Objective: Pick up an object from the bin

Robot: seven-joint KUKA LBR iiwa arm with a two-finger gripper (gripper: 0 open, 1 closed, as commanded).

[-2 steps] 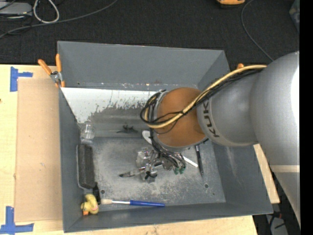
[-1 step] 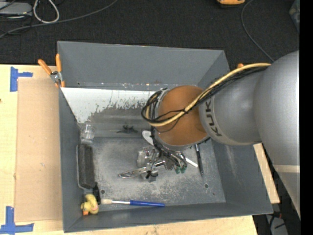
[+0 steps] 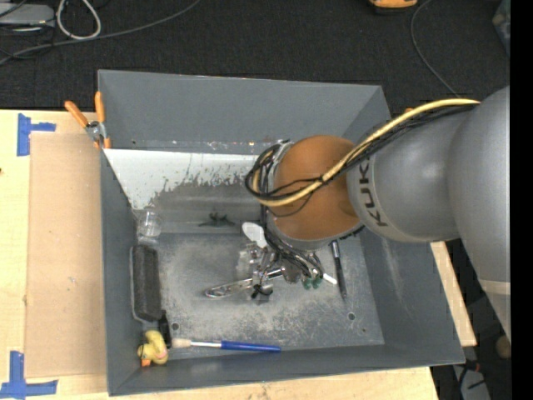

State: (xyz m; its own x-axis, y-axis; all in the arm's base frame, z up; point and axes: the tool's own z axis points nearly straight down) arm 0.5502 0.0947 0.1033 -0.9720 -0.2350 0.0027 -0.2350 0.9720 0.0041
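My gripper (image 3: pixel 265 280) is low in the middle of the bin, below the arm's orange cover. It sits right over a small cluster of things. A silvery metal piece (image 3: pixel 226 289) sticks out to its left on the bin floor. A white scrap (image 3: pixel 252 232) lies just above it. To its right are a small green bit (image 3: pixel 313 282) and a thin dark stick (image 3: pixel 337 267). I cannot make out whether anything is held.
A long black bar (image 3: pixel 146 282) lies along the left wall, with a clear little cup (image 3: pixel 149 223) above it. At the front left sit a yellow toy (image 3: pixel 152 348) and a blue-handled brush (image 3: pixel 236 346). A small dark thing (image 3: pixel 218 218) lies toward the back.
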